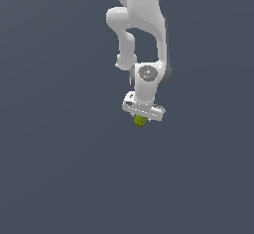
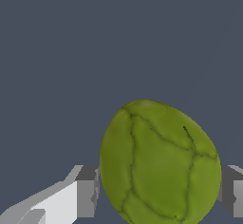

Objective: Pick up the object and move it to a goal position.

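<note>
Claw: my claw (image 1: 141,119) points down under my wrist, clenched on the ball (image 1: 140,121); in the wrist view a grey pad (image 2: 87,191) sits against one flank of it and the other pad (image 2: 230,190) against the opposite flank.
Ball's place: between my two fingers, just under the white hand, near the middle of the exterior view.
Hidden: in the exterior view the fingers are too small to pick out, and the hand covers the ball's top. In the wrist view the ball's lower end and both fingers run off the frame. I cannot tell whether the ball rests on the floor or hangs clear of it.
Ball's look: roundish, somewhat egg-shaped up close, yellow-green, with dark crack-like veins splitting the skin into mottled patches.
Fingers' look: blocky, with dark grey pads on paler grey and white bodies, flat-faced and hard-edged.
Arm: my arm (image 1: 141,25) is smooth glossy white with rounded joints and darker grey at the seams; it comes in from the top edge, where its upper part is cut off.
Surface: the floor (image 1: 54,168) is a flat, even slate blue-grey, with no texture or edge to be made out.
Room: the same blue-grey fills both views all round.
</note>
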`<action>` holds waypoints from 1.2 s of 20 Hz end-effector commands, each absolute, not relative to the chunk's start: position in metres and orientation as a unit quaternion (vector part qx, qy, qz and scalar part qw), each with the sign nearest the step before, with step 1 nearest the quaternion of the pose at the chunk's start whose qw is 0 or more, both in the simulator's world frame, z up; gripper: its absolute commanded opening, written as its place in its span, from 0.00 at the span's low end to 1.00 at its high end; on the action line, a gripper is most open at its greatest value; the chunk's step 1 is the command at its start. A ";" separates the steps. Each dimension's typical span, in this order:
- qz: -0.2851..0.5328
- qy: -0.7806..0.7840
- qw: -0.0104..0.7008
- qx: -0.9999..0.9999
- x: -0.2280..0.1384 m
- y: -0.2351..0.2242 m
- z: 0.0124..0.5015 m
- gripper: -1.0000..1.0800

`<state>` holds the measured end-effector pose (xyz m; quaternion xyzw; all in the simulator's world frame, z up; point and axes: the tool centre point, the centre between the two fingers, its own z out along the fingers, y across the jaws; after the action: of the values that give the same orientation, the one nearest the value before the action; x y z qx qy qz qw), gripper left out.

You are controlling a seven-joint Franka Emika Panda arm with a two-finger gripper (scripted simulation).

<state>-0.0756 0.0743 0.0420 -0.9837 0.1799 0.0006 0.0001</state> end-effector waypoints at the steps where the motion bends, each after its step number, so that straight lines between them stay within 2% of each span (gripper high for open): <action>1: 0.000 0.180 0.000 -0.984 -0.073 0.073 0.045 0.00; 11: 0.000 0.180 0.000 -0.984 -0.047 0.061 0.085 0.00; 24: 0.000 0.180 0.000 -0.984 0.021 0.030 0.184 0.00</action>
<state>0.0124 0.0339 0.1711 -0.9836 0.1803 0.0005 -0.0001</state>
